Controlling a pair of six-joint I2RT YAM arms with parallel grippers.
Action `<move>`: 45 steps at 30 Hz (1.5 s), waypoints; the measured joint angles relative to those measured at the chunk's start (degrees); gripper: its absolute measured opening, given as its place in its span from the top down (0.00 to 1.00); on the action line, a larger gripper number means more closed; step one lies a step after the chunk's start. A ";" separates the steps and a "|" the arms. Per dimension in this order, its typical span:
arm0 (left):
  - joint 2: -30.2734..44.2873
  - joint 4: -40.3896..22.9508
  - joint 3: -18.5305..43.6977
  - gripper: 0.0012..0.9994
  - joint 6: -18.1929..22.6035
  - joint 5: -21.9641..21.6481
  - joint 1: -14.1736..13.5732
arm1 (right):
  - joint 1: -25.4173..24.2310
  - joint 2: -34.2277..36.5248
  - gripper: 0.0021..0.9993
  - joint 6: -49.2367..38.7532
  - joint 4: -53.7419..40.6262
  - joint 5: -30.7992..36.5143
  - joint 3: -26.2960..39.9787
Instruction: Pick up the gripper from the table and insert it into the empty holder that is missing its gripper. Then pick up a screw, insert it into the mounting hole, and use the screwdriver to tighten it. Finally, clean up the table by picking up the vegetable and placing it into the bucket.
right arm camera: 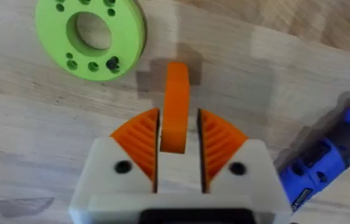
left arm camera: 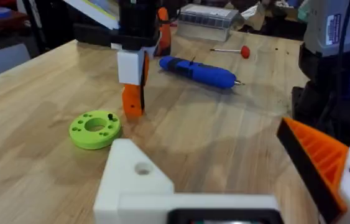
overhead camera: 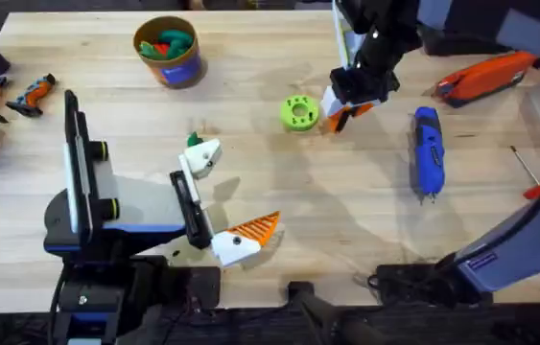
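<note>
My right gripper (overhead camera: 348, 103) is open around the gripper (overhead camera: 339, 119), a small orange wedge (right arm camera: 176, 87) upright between the ribbed pads, its tip on or just above the table beside the lime-green disc (overhead camera: 298, 113). A black screw (right arm camera: 113, 63) sits in that disc. My left gripper (overhead camera: 226, 192) is open: one finger is the bare white holder (overhead camera: 204, 156) (left arm camera: 134, 180), the other carries an orange pad (left arm camera: 317, 162). The dark-green vegetable (overhead camera: 194, 140) peeks out behind the holder. The bucket (overhead camera: 169, 53) stands at the back left with toy pieces inside. A blue screwdriver (overhead camera: 427, 151) lies right of centre.
An orange-and-black tool (overhead camera: 485, 77) and a thin red-handled screwdriver (overhead camera: 528, 177) lie at the right edge. Small orange-handled tools (overhead camera: 11, 96) lie at the far left. A clear box (left arm camera: 209, 15) stands at the table's right side.
</note>
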 joint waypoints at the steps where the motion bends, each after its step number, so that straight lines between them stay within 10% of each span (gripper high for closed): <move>1: 0.02 0.00 0.00 0.01 0.00 0.00 0.00 | 0.00 0.00 0.72 0.01 0.03 0.00 0.00; 6: 0.02 0.00 0.00 0.01 0.00 0.00 0.00 | 0.00 0.00 0.99 0.09 0.15 -0.02 0.11; 21: 0.00 0.00 0.00 0.01 -0.04 0.00 0.00 | -0.59 -10.02 0.99 0.15 0.15 -0.88 0.13; 31: 0.00 0.00 0.00 0.01 -0.15 0.00 0.00 | -6.82 -24.72 0.99 0.20 3.37 -16.02 -0.25; 45: 0.02 0.00 0.00 0.01 -0.15 0.00 0.00 | -8.00 -38.64 0.99 7.06 35.89 -44.15 -30.56</move>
